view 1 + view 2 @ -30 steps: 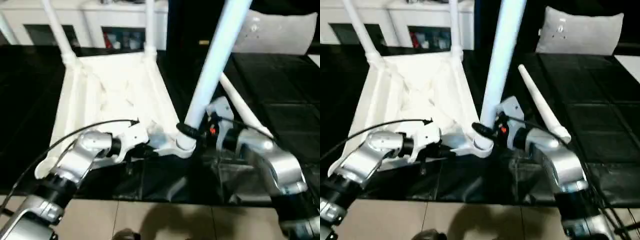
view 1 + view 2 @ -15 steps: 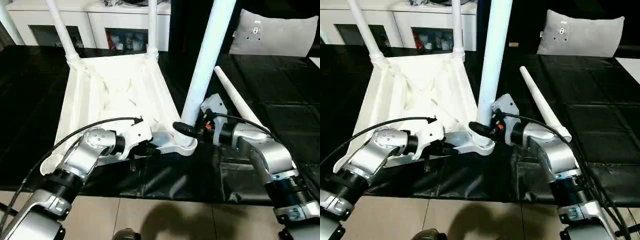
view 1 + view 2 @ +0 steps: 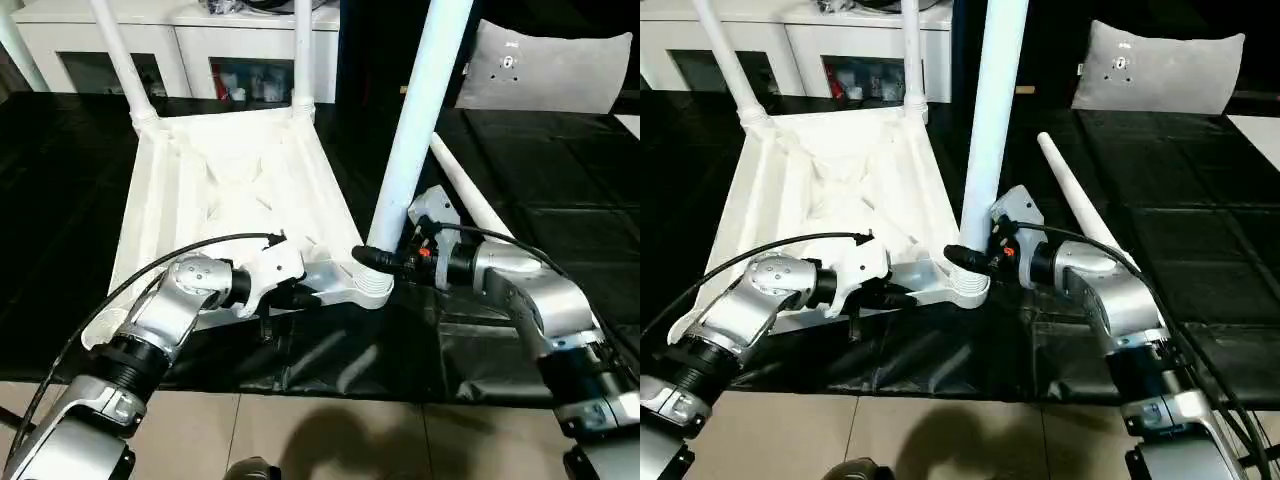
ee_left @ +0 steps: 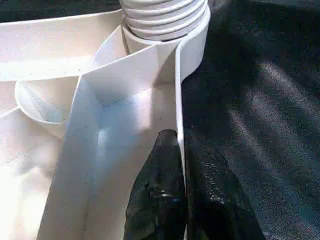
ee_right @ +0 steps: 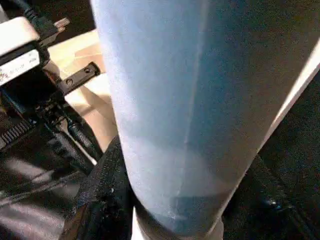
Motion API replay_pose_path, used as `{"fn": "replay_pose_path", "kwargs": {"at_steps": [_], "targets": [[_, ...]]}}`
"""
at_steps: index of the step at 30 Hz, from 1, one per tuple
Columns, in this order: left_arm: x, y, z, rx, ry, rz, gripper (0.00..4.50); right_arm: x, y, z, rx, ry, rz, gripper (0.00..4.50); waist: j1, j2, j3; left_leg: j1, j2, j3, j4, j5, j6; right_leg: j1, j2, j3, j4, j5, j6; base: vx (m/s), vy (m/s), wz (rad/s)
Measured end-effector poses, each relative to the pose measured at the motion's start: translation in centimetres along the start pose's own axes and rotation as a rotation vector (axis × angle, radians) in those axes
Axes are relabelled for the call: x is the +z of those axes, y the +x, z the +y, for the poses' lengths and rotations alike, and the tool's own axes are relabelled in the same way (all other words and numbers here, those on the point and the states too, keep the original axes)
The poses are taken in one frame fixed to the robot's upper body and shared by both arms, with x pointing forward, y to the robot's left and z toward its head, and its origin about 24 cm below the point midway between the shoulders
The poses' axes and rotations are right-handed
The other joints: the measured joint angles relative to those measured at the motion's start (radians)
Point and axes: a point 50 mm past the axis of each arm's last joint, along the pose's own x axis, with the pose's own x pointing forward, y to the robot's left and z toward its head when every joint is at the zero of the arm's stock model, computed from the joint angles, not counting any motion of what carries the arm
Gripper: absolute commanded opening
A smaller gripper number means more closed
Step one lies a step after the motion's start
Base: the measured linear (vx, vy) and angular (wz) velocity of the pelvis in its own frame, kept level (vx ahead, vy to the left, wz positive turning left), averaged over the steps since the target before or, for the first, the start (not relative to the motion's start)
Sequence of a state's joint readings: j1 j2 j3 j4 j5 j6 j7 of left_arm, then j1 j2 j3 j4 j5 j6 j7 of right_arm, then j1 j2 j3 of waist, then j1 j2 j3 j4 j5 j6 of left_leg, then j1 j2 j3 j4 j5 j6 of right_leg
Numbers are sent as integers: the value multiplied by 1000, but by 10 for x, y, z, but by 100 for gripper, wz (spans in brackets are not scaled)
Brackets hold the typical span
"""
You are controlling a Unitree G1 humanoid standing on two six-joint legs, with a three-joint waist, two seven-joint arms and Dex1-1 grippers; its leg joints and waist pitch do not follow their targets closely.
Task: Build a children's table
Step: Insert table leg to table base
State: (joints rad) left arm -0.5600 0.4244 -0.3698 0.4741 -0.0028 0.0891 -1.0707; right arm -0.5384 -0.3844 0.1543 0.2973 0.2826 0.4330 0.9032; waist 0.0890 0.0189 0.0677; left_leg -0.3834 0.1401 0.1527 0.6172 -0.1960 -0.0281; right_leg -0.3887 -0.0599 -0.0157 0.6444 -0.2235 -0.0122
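White plastic table top [image 3: 225, 195]: lies upside down on the black mat [image 3: 560, 170], ribbed underside facing up, one short edge toward the robot.
Far corner legs: two white legs [image 3: 120, 55] and [image 3: 303, 50] stand upright in the two far corner sockets.
Near right corner leg [image 3: 415, 110]: stands in the round socket [image 3: 368, 288] at the near right corner of the top, leaning slightly.
Loose leg [image 3: 1080, 205]: lies flat on the mat just right of the top, behind the right forearm, its narrow end pointing away from the robot.
Surroundings: white cabinet [image 3: 190, 40] with dark glass compartments beyond the far edge of the mat; grey cushion [image 3: 545, 65] at the far right; tiled floor [image 3: 330, 440] along the near edge.
Obstruction: the upright near leg hides part of the mat and the loose leg.
Left gripper [image 4: 181, 165]: fingers [image 4: 160, 195] almost fully together, pinching the thin rim wall of the top beside the near right socket.
Right gripper [image 3: 375, 262]: fingers [image 5: 100, 195] about half spread, clasped around the base of the near right leg just above the socket.
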Motion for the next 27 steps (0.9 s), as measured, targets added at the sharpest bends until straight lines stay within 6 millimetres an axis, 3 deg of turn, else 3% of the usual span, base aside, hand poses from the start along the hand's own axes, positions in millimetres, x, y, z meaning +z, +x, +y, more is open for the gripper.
{"fn": "replay_pose_path", "kwargs": {"at_steps": [18, 27], "targets": [[-1, -2, 0, -11, 13, 9, 0, -1, 4, -6, 47, 30, -9, 188, -2, 0, 0, 0, 1, 0, -1, 0, 0, 0, 1, 0, -1, 0, 0, 0, 0, 0], [1, -2, 0, -18, 19, 2, 0, -20, -8, -6, 22, 196, -138, 188, 1, 1, 0, 0, 1, 1, -6, 0, 0, 0, 1, -1, -6, 0, 0, 0, 0, 0]]}}
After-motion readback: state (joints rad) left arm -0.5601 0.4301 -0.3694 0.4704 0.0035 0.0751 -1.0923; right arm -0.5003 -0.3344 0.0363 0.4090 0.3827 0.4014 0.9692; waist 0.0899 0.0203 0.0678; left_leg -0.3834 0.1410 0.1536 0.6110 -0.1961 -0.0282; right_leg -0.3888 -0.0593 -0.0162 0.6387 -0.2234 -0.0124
